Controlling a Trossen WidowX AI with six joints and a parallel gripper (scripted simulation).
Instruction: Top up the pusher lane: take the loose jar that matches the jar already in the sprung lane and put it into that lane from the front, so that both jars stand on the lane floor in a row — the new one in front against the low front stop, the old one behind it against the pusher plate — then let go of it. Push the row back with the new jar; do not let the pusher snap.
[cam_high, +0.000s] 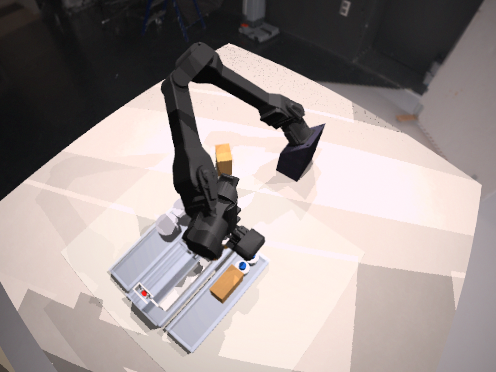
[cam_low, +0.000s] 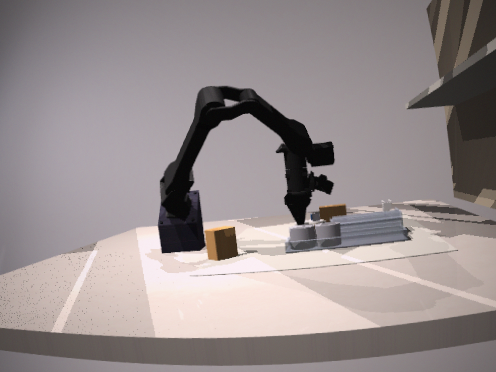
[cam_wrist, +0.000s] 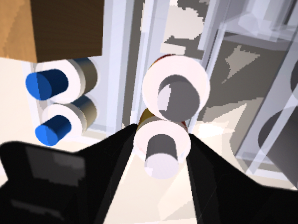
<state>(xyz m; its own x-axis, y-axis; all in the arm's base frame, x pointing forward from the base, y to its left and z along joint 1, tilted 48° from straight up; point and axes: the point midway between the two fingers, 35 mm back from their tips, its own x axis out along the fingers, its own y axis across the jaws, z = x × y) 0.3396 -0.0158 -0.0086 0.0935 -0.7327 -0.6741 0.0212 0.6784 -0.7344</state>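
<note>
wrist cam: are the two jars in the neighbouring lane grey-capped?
No, the two white jars left of the pincer have blue caps.

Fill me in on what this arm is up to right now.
The arm's gripper is shut on a grey-capped white jar, held at the front of the grey lane tray. A matching jar stands just behind it in the same lane. Two blue-capped jars and a brown box occupy the neighbouring lane. The jar is not yet released.

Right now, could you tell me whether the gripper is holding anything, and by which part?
Yes: the gripper is shut on a white jar with a grey cap, its fingers pressing the jar's body from opposite sides, just below the cap.
</note>
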